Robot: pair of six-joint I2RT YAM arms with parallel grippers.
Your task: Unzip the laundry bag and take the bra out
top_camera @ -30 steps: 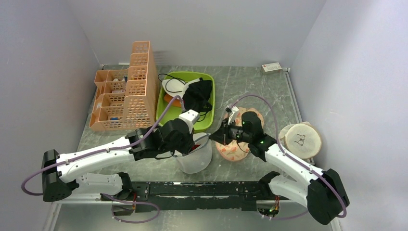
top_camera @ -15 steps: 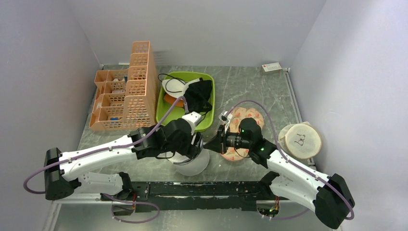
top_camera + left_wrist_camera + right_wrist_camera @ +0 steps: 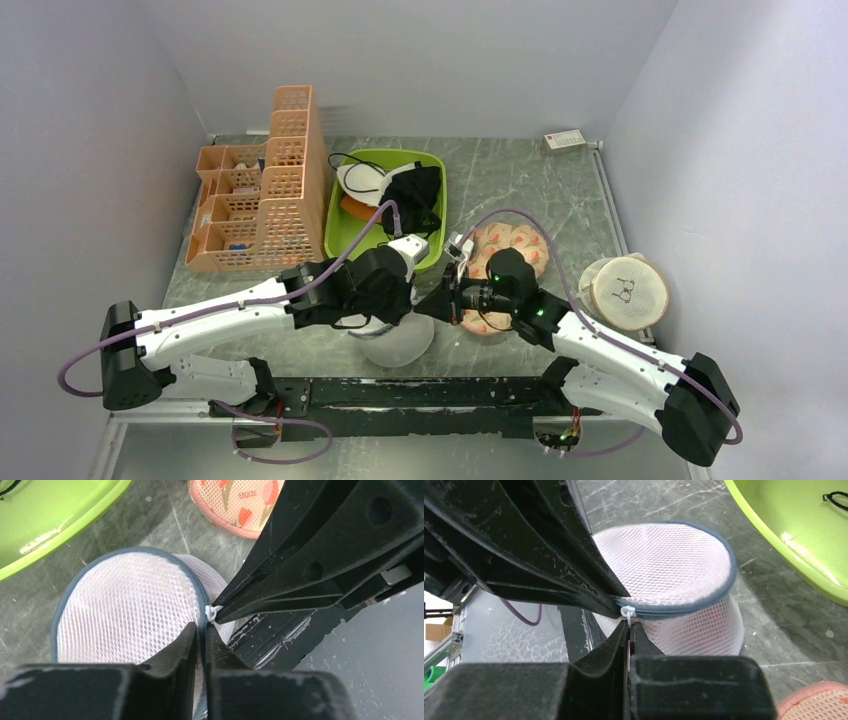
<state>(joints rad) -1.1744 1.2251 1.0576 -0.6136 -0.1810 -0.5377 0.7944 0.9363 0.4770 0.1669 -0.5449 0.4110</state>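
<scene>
Laundry bag lies just in front of the green tray, its zip apparently shut. Left gripper pinches the rim; right gripper clamps the zip pull. Unzipping barely begun; bra not discernible.

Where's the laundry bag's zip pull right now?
The zip pull sits on the rim of the laundry bag, centre-front of the table in the top view, where the right gripper meets the left gripper.

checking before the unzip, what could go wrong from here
The right end effector pinches only the tip of the white zip pull, so it may slip off. The left end effector grips the rim of the laundry bag right beside it; the two could collide, or the mesh could drag rather than unzip.
</scene>
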